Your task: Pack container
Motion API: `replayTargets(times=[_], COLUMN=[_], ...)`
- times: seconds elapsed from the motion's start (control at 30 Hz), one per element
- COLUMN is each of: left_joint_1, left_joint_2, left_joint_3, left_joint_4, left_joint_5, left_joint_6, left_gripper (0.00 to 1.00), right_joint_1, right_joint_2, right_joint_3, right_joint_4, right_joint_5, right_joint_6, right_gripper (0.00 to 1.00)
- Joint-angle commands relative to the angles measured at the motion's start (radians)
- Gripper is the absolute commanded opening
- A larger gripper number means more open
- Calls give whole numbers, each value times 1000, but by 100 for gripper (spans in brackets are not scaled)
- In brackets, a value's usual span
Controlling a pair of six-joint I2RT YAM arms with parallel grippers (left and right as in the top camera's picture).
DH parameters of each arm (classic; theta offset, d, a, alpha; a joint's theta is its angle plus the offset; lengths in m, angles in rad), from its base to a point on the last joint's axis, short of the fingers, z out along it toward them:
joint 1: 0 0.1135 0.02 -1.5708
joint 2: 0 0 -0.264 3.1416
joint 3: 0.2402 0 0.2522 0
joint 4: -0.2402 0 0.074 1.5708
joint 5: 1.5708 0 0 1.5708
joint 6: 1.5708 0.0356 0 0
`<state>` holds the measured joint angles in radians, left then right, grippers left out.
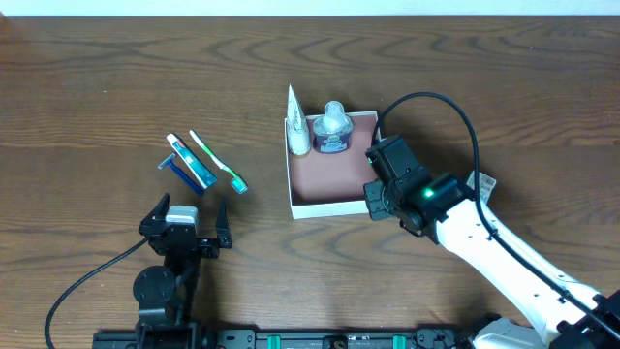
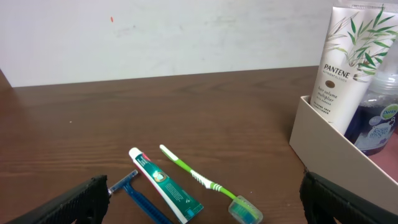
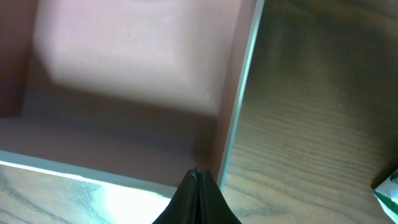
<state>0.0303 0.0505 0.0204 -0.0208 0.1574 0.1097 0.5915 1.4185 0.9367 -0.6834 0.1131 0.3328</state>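
Note:
The container (image 1: 334, 206), a shallow white-walled box with a pinkish-brown floor, sits at mid-table. A white Pantene tube (image 1: 297, 131) and a blue-labelled bottle (image 1: 332, 131) stand along its far side. My right gripper (image 1: 378, 199) is shut, its tips over the box's near right corner; in the right wrist view the tips (image 3: 196, 174) meet just inside the wall (image 3: 239, 106). My left gripper (image 1: 189, 221) is open and empty, short of a toothpaste tube (image 1: 191, 160), a green toothbrush (image 1: 218, 161) and a blue razor (image 1: 184, 174).
In the left wrist view the toothpaste (image 2: 165, 185), toothbrush (image 2: 199, 177) and razor (image 2: 140, 199) lie between the fingers (image 2: 202, 190), with the container wall (image 2: 336, 149) at right. A small white packet (image 1: 481, 184) lies by the right arm.

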Motion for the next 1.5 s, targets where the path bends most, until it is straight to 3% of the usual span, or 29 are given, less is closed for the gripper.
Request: replayTargets(times=[0.0, 1.0, 1.17, 1.33, 1.37, 1.47], left_joint_1=[4, 4, 4, 4, 4, 4], left_joint_2=[0, 0, 0, 0, 0, 0], left_joint_3=[-16, -16, -16, -16, -16, -16], left_joint_4=[-35, -35, -35, -35, -35, -35], left_joint_5=[14, 14, 14, 14, 14, 15], left_joint_6=[13, 13, 14, 14, 14, 14], left_gripper=[98, 98, 98, 98, 98, 98], right_joint_1=[10, 12, 7, -35, -59, -164], right_joint_2=[9, -6, -65, -140, -153, -181], right_joint_3=[-18, -18, 59, 206, 229, 251], right_joint_4=[2, 0, 43, -65, -101, -181], right_joint_5=[10, -31, -5, 81, 108, 155], right_joint_6=[11, 23, -13, -17, 2, 65], right_gripper=[1, 1, 22, 50, 57, 93])
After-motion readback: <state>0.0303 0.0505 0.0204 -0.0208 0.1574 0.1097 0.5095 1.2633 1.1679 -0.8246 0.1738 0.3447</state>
